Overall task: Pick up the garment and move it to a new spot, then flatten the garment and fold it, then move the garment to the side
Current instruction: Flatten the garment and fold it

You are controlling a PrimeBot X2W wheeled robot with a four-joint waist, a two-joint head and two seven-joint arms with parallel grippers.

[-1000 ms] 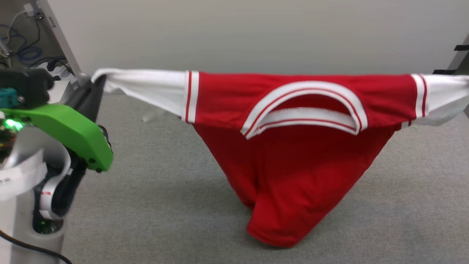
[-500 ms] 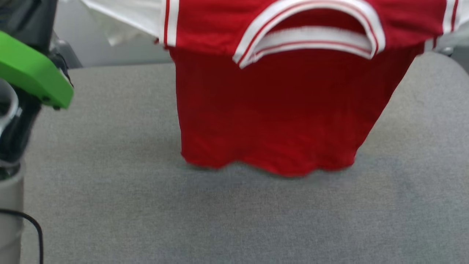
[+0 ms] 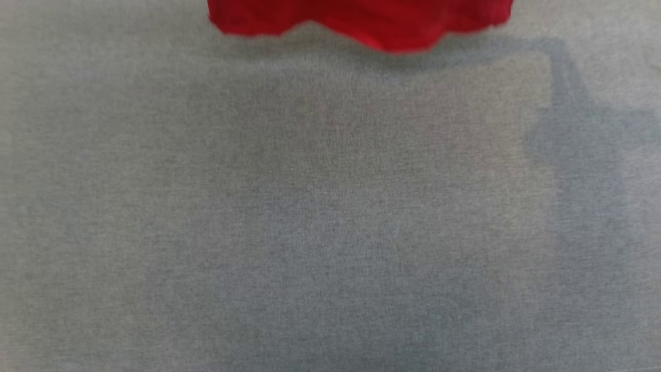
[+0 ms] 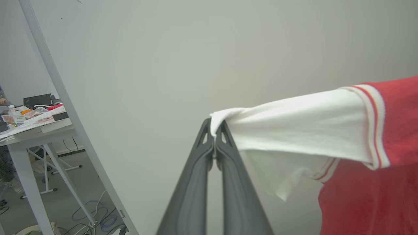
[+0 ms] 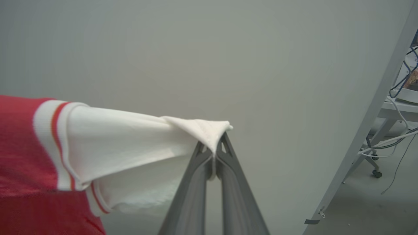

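Note:
The garment hangs stretched between both grippers, held up by its white sleeves. Its red bottom hem shows at the top of the head view, just above the grey table surface. In the left wrist view my left gripper is shut on the tip of one white sleeve, with the striped trim and red body off to the right. In the right wrist view my right gripper is shut on the other white sleeve, the red body to the left. The chest lettering is hidden.
A pale wall stands behind the garment in both wrist views. A white table leg and a cluttered desk with floor cables lie at the left. Another slanted frame leg and cables are at the right.
The head camera has tilted down, so the garment has slid up that view to only its hem, and the left arm has left the picture. The hem hangs spread wide instead of bunched.

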